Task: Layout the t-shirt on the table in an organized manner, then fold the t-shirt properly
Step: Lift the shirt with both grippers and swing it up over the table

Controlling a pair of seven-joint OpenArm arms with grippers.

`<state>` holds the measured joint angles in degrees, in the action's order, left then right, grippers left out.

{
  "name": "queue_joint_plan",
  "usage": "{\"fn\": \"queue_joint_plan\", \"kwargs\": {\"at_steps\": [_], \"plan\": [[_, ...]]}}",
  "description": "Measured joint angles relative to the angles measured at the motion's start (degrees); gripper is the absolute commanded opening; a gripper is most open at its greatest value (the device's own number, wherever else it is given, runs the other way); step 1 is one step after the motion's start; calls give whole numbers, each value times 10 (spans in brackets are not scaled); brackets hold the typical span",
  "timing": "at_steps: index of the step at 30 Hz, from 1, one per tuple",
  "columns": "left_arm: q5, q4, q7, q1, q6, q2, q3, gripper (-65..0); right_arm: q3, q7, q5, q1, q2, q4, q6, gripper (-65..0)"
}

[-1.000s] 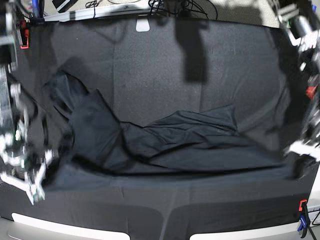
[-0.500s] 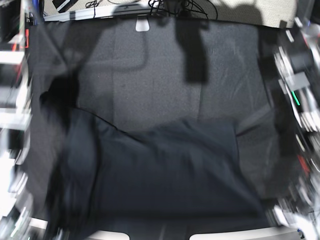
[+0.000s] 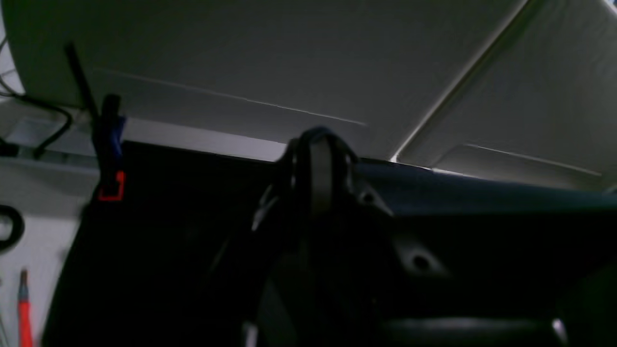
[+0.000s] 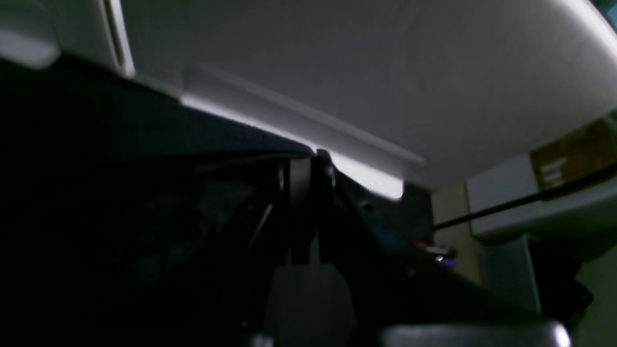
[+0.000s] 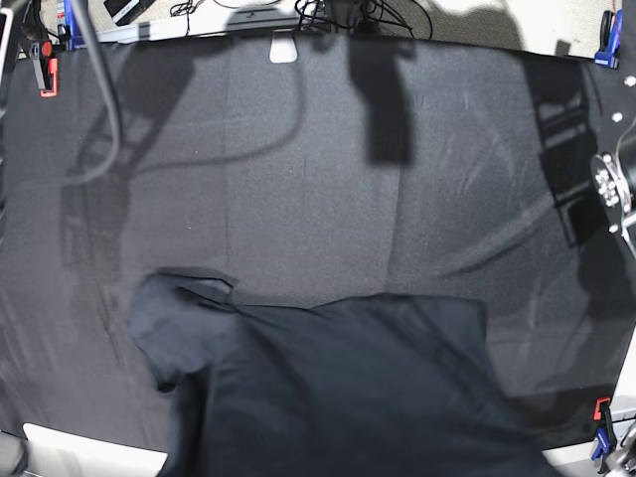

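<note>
The dark navy t-shirt [image 5: 338,388] hangs from both my grippers over the near part of the table [image 5: 298,179], with a sleeve bunched at its left [image 5: 179,298]. Its lower part runs past the bottom of the base view. My left gripper [image 3: 315,144] has its fingers pressed together, and a taut navy edge of the t-shirt [image 3: 482,197] runs off to its right. My right gripper [image 4: 311,161] is likewise shut, with the t-shirt's stretched edge [image 4: 144,135] leading in from the left. Neither gripper shows in the base view.
Red and blue clamps sit at the corners [image 5: 45,65] [image 5: 601,422] [image 5: 608,25], one also in the left wrist view [image 3: 111,159]. A white tab [image 5: 283,50] marks the far edge. A cable [image 5: 99,89] hangs at the left. Part of an arm [image 5: 614,184] shows at the right edge.
The t-shirt has been lifted higher and moved toward the near edge. Both arms have moved mostly out of the base view's sides.
</note>
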<state>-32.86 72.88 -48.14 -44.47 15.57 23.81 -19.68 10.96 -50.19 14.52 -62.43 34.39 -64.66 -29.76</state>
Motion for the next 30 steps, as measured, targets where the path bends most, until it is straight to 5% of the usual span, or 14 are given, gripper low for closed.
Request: {"fn": "queue_joint_plan", "kwargs": {"at_steps": [14, 30], "plan": [[-61, 171, 0, 349, 14, -5, -101, -650, -18, -81, 1, 282, 8, -218, 4, -650], [-98, 243, 19, 666, 44, -13, -122, -650, -283, -134, 43, 652, 7, -379, -36, -650]]}}
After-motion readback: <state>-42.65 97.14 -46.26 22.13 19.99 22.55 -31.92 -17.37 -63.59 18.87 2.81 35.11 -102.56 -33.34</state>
